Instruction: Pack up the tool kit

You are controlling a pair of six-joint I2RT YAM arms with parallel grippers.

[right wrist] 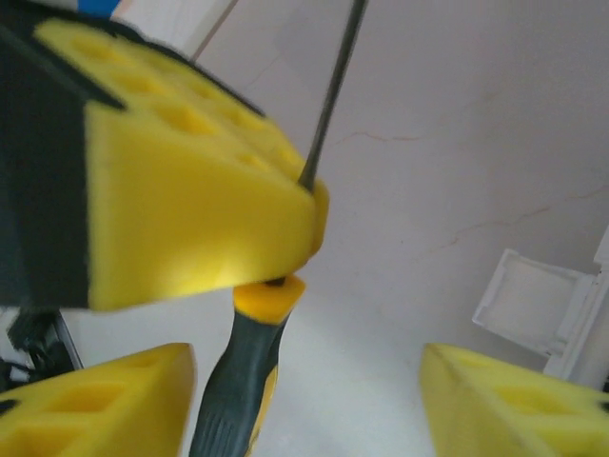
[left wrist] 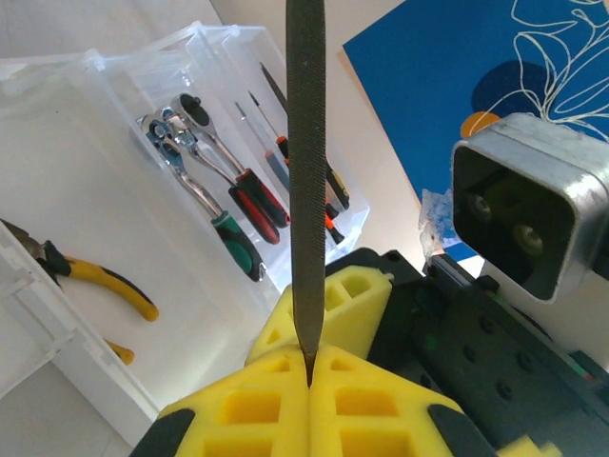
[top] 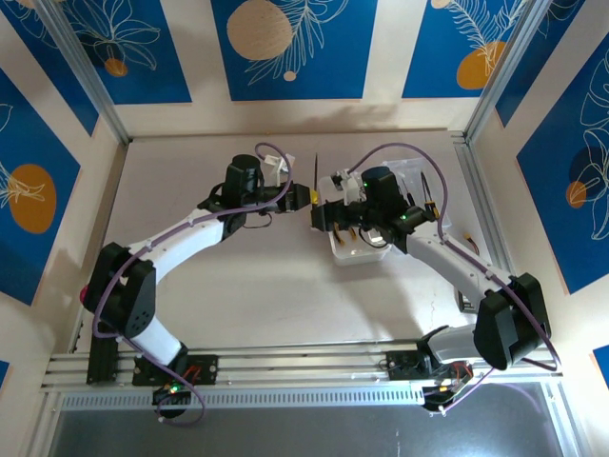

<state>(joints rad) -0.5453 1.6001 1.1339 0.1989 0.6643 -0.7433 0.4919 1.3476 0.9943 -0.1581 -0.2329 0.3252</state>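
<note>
Left hand (left wrist: 309,367) is clenched on the file (left wrist: 305,143), handle (right wrist: 238,371) sticking out so the released right hand (right wrist: 304,400) can grab it, I guess. Clear case (left wrist: 95,190) sits upper left of the left wrist view, tools (left wrist: 238,200) inside.

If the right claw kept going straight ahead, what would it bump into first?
Probably the black-and-yellow handle of the file, sitting between the right gripper's open fingers, just under the left gripper holding it.
</note>
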